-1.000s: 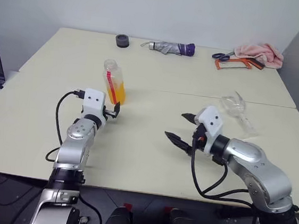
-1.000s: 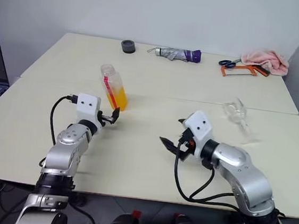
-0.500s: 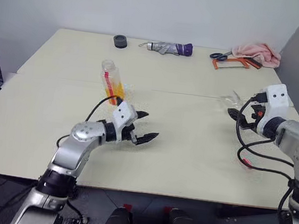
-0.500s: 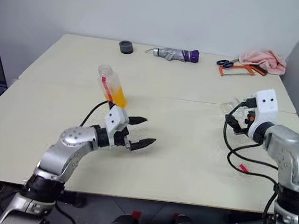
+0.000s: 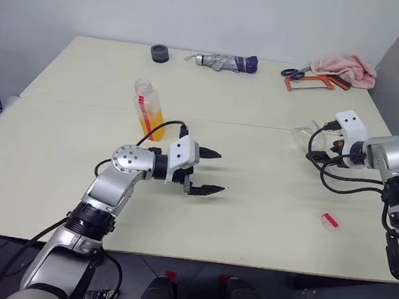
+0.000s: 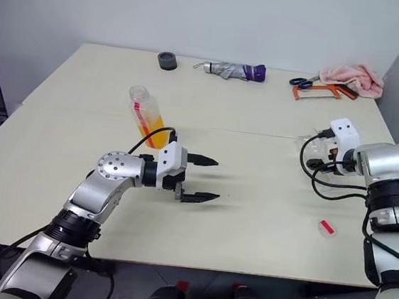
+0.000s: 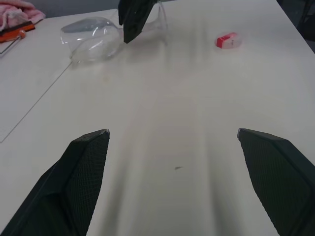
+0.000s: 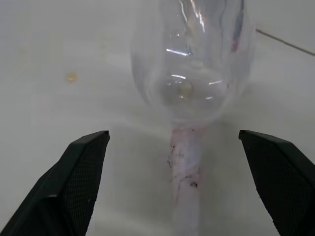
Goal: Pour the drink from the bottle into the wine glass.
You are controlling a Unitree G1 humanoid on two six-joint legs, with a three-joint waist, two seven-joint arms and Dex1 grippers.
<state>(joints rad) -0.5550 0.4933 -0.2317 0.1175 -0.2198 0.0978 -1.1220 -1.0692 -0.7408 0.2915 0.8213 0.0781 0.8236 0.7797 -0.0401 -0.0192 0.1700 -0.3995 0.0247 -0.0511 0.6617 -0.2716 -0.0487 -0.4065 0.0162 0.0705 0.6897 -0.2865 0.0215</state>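
On a pale table (image 5: 251,205), the wide-open right gripper (image 8: 177,142) straddles the toppled wine glass (image 8: 192,73), while the wide-open left gripper (image 5: 208,172) hovers empty near the uncapped bottle (image 5: 149,108).

Both arms wear silver-grey metal shells with black joint rings and white blocky wrist housings — loose black cables looping beside each — ending in black, tapered fingers (image 7: 81,182) with a fine cross-hatched texture.

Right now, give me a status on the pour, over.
Both claws open, empty: left claw, right claw at wine glass. Glass lying on its side. Bottle upright, uncapped. Cap loose nearby.
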